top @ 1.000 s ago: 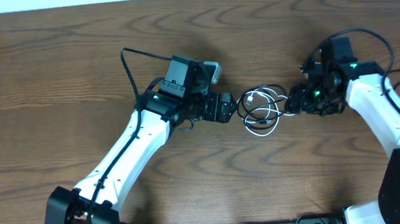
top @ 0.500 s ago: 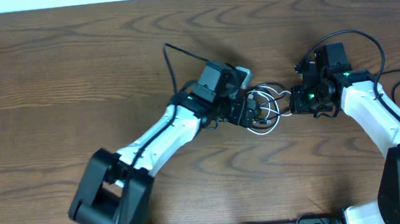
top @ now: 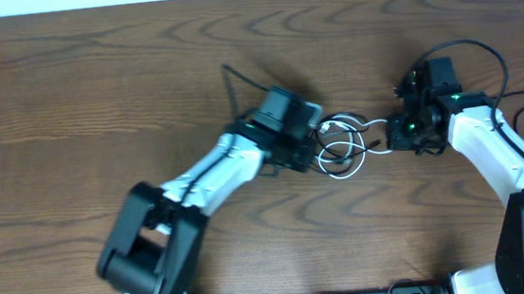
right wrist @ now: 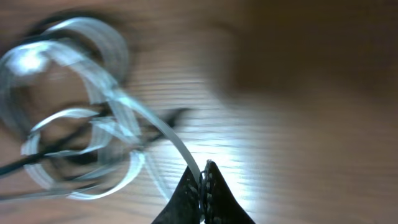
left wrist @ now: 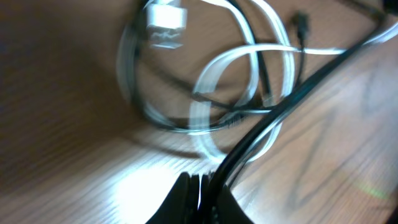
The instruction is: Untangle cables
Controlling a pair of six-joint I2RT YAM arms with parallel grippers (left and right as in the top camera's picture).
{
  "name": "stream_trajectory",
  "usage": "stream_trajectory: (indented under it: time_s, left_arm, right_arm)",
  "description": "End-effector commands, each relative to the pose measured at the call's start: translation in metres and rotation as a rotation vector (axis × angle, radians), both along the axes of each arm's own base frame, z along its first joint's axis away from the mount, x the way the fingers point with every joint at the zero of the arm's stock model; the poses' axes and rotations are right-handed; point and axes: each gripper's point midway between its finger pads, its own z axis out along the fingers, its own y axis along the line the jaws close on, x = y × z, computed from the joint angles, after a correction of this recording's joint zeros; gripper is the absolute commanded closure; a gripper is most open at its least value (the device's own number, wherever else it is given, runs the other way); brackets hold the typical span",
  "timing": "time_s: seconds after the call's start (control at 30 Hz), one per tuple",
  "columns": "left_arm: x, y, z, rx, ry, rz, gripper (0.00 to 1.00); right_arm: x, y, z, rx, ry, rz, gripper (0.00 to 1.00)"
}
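**Inspection: tangled cables held at both ends, separation not yet achieved**

**Task item.** The cables (top: 343, 145) lie on the table (top: 95, 85), right of its centre, directly between the two arms. The white cable (left wrist: 200, 127) forms several overlapping loops. Its plug (left wrist: 166, 22) rests flat at the far edge of the bundle in the left wrist view. The black cable (left wrist: 292, 99) threads through those loops and crosses them at more than one place. The cords are plainly interlaced.

**Left gripper** (left wrist: 198, 190). The jaws are closed to no visible gap. The black cable runs straight out from the tips, so it appears to be pinched there. The image is blurred, so this is a likely reading, not a certain one.

**Right gripper** (right wrist: 204, 186). The jaws are likewise closed together. A white strand leads directly into the tips and looks clamped.

**Assessment.** Each claw has one colour, on opposite sides of the bundle. This arrangement suits drawing the cords apart in opposing directions.

**Risk.** The loops may cinch into a knot under tension, and the plug could catch on a loop.
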Motion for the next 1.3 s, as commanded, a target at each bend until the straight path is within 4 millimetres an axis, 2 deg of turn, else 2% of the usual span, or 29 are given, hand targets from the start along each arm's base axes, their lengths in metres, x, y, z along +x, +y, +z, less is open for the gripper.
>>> stream_trajectory:
  time_s: [0.0,0.07,0.1,0.13,0.17,0.2,0.27,0.3,0.4,0.5,0.57,0.7,0.83,0.87,0.97,1.03,1.1,1.2,1.27]
  left_arm:
    - [0.028,0.065,0.042,0.032,-0.071,0.141,0.93]
    - [0.037,0.120,0.067,0.062,-0.106,0.243,0.93]
    - [0.038,0.134,0.074,0.062,-0.117,0.274,0.92]
    - [0.042,0.157,0.087,0.057,-0.137,0.341,0.93]
    - [0.045,0.177,0.099,0.051,-0.159,0.400,0.93]
    - [0.046,0.188,0.106,0.041,-0.174,0.433,0.92]
    - [0.046,0.215,0.125,-0.001,-0.194,0.536,0.93]
    - [0.045,0.223,0.132,-0.025,-0.201,0.564,0.92]
    - [0.044,0.229,0.134,-0.041,-0.178,0.620,0.92]
    - [0.040,0.229,0.131,-0.035,-0.157,0.620,0.92]
    - [0.037,0.229,0.129,-0.032,-0.140,0.623,0.93]
    - [0.030,0.229,0.125,-0.020,-0.110,0.625,0.92]
    - [0.027,0.230,0.123,-0.012,-0.091,0.627,0.92]
    - [0.025,0.230,0.122,-0.010,-0.086,0.627,0.93]
    - [0.025,0.231,0.121,-0.004,-0.086,0.630,0.92]
    - [0.025,0.229,0.122,-0.015,-0.081,0.624,0.92]
    - [0.022,0.219,0.125,-0.063,-0.065,0.598,0.92]
    - [0.016,0.188,0.141,-0.223,-0.048,0.474,0.92]
    - [0.011,0.167,0.154,-0.319,-0.059,0.366,0.92]
  right_arm:
    - [0.003,-0.060,0.005,-0.160,-0.005,-0.218,0.99]
    - [0.010,-0.088,0.018,-0.150,-0.032,-0.305,0.99]
    - [0.011,-0.093,0.020,-0.147,-0.037,-0.320,0.99]
    - [0.018,-0.107,0.035,-0.115,-0.070,-0.365,0.99]
    - [0.023,-0.111,0.045,-0.089,-0.094,-0.381,0.99]
    - [0.028,-0.114,0.055,-0.059,-0.124,-0.393,0.99]
    - [0.046,-0.118,0.091,0.043,-0.228,-0.405,0.99]
    - [0.059,-0.119,0.121,0.111,-0.313,-0.396,0.99]
    - [0.078,-0.115,0.179,0.201,-0.466,-0.354,0.99]
    - [0.088,-0.117,0.225,0.205,-0.593,-0.324,0.99]
    - [0.093,-0.120,0.251,0.189,-0.675,-0.310,0.99]
    - [0.098,-0.138,0.284,0.108,-0.794,-0.352,0.99]
    - [0.082,-0.194,0.295,-0.050,-0.829,-0.630,0.99]
    - [0.071,-0.219,0.296,-0.108,-0.833,-0.755,0.99]
    - [0.063,-0.231,0.293,-0.093,-0.821,-0.834,0.99]
    - [0.067,-0.218,0.289,-0.022,-0.802,-0.787,0.99]
    - [0.074,-0.190,0.281,0.078,-0.759,-0.661,0.98]
    - [0.072,-0.131,0.257,0.228,-0.629,-0.415,0.94]
    - [0.065,-0.108,0.235,0.250,-0.528,-0.347,0.89]
